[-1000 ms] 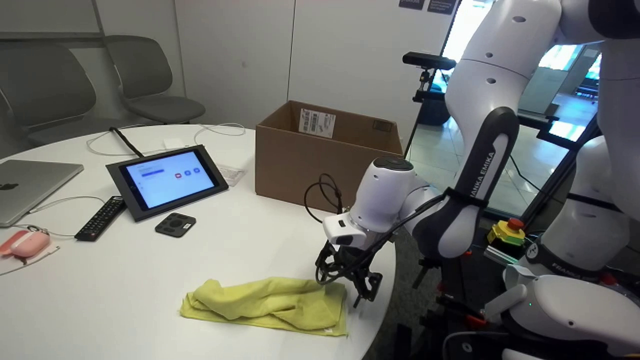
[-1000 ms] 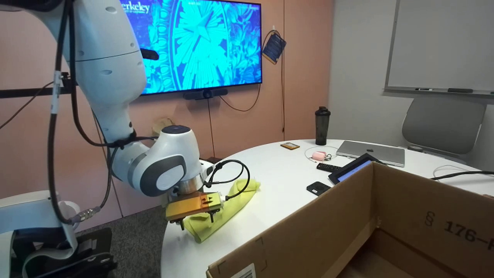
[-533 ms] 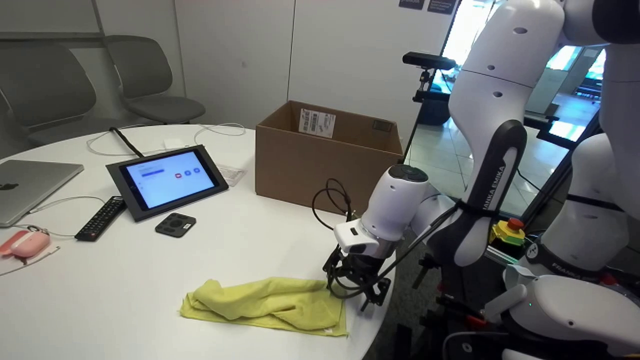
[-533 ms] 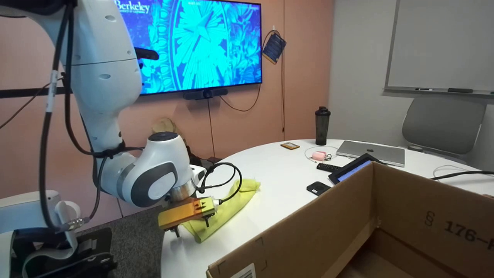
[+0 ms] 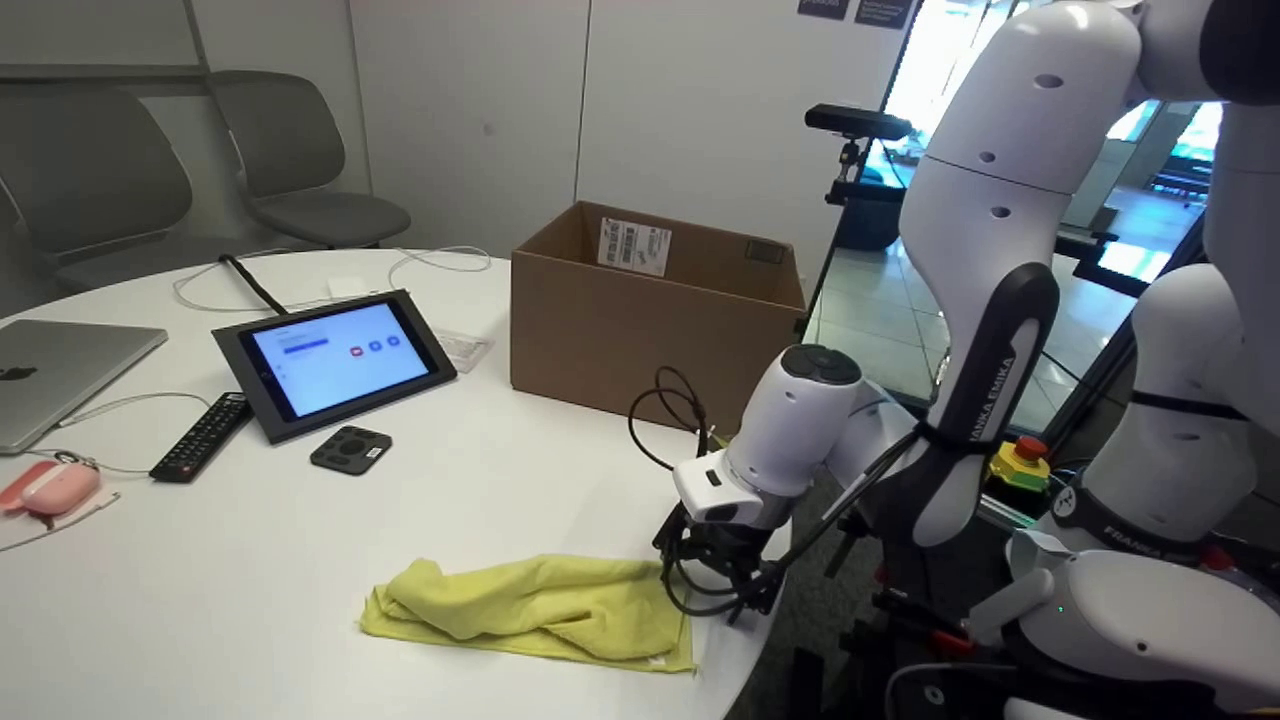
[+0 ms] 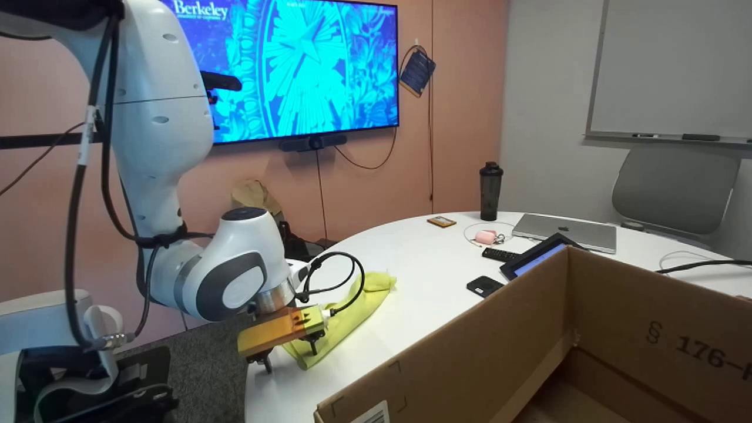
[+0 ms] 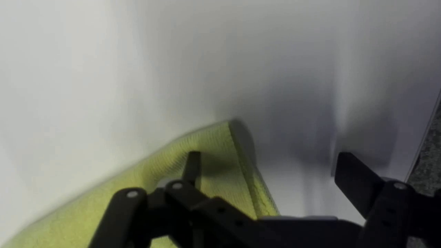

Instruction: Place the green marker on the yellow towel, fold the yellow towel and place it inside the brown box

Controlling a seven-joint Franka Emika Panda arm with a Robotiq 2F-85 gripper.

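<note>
Straddling the end of the yellow towel (image 5: pixel 545 612) on the table (image 5: pixel 450 500): hand (image 7: pixel 270 160), fingers spread wide, nothing gripped | relation: one finger above the cloth's corner, one beyond its short edge; long axis leads away from hand | fabric: soft-looking, ribbed, rumpled strip | brown box (image 5: pixel 640 335): cardboard, well apart | green marker: not visible
</note>
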